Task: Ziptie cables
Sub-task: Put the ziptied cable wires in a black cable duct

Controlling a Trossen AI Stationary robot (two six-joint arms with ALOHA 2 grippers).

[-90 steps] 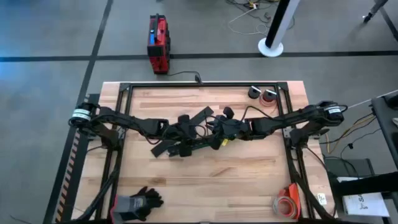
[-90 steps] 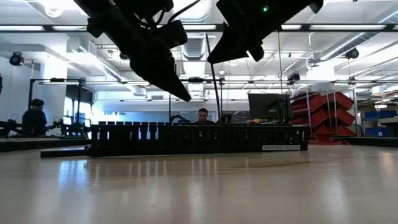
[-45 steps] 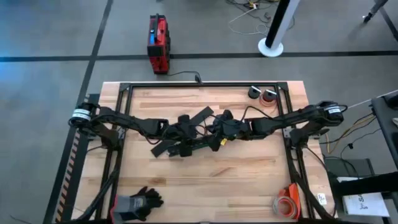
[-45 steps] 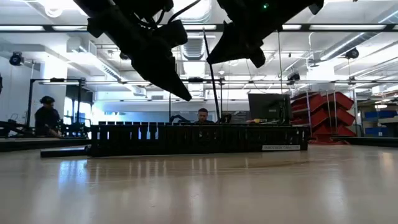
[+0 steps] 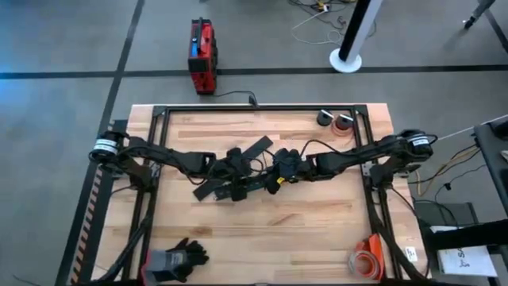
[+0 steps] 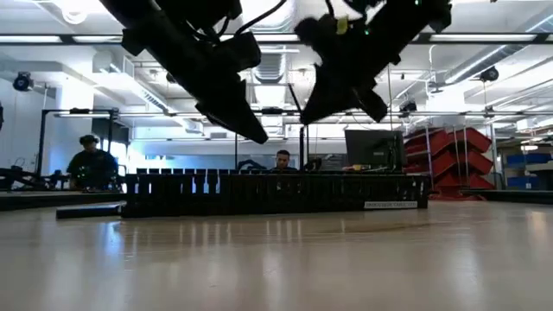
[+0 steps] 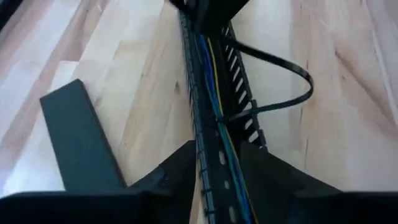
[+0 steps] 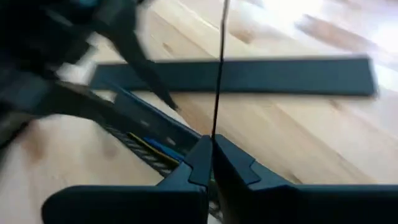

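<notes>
Now: my right gripper [image 5: 274,184], pinched shut on a zip tie [image 8: 219,68], has shifted toward 9 o'clock; left gripper [image 7: 217,155] straddles the cables [image 7: 214,93].

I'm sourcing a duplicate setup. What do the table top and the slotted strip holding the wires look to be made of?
Table top: pale wood, seemingly jointed planks, visible grain, slight sheen. Slotted strip: probably matte black plastic, with thin comb teeth along its edge.

The high camera looks straight down on the whole worktop [image 5: 262,218] and the floor around it. The low one sits at worktop level, facing the room. Each wrist camera looks closely along its fingers at the slotted strip [image 7: 214,134], which all four views share.
</notes>
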